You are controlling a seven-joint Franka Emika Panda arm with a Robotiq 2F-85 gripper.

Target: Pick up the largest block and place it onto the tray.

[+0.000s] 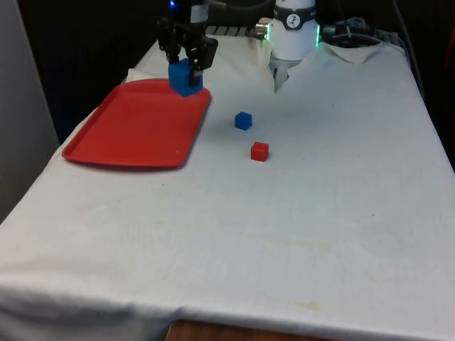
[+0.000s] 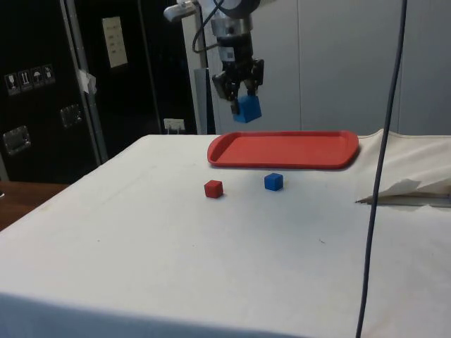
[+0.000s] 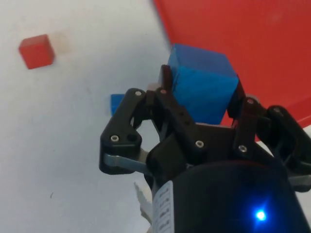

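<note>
My gripper (image 1: 186, 67) is shut on the large blue block (image 1: 184, 78) and holds it in the air over the far corner of the red tray (image 1: 135, 128). From the side the gripper (image 2: 243, 98) and the large blue block (image 2: 247, 108) hang well above the tray (image 2: 296, 149). In the wrist view the large blue block (image 3: 204, 87) sits between the fingers (image 3: 167, 104), with the tray (image 3: 243, 34) beneath. A small blue block (image 1: 243, 120) and a small red block (image 1: 259, 150) lie on the cloth beside the tray.
The small blue block (image 2: 273, 182) and small red block (image 2: 213, 189) sit close together on the white cloth, a short way off the tray's long edge. A black cable (image 2: 377, 183) hangs down at the table's side.
</note>
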